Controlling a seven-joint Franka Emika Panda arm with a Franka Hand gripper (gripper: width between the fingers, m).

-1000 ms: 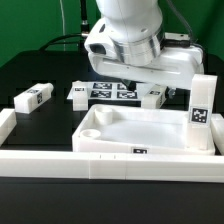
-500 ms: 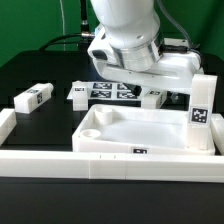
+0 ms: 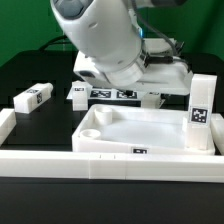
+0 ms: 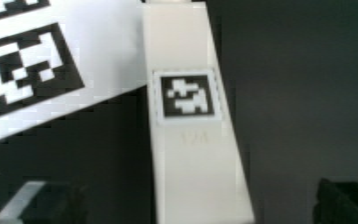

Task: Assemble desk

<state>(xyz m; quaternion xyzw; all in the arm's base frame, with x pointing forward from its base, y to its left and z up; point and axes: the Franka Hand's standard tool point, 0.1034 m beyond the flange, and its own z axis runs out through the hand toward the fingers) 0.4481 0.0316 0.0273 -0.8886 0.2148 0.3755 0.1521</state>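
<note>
Just beside the marker board (image 4: 25, 60), a leg (image 4: 190, 120) is seen flat on the worktop (image 4: 309, 100), centred between the open, empty fingers (image 4: 34, 200), its long axis set square to their closing line.

The tabletop (image 3: 130, 130) lies on the table (image 3: 30, 75) just behind the border rail (image 3: 60, 165), toward the exterior view's right. An upright leg (image 3: 200, 105) stands at its right end. Behind the tabletop lies the marker board (image 3: 110, 95), with a second leg (image 3: 78, 93) just beside its left end and a third leg (image 3: 150, 98) at its right end. A fourth leg (image 3: 33, 97) lies well apart, farther left. In the wrist view, one lying leg (image 4: 190, 110) sits just beside the marker board (image 4: 25, 60), between the spread fingers of the gripper (image 4: 190, 205).
</note>
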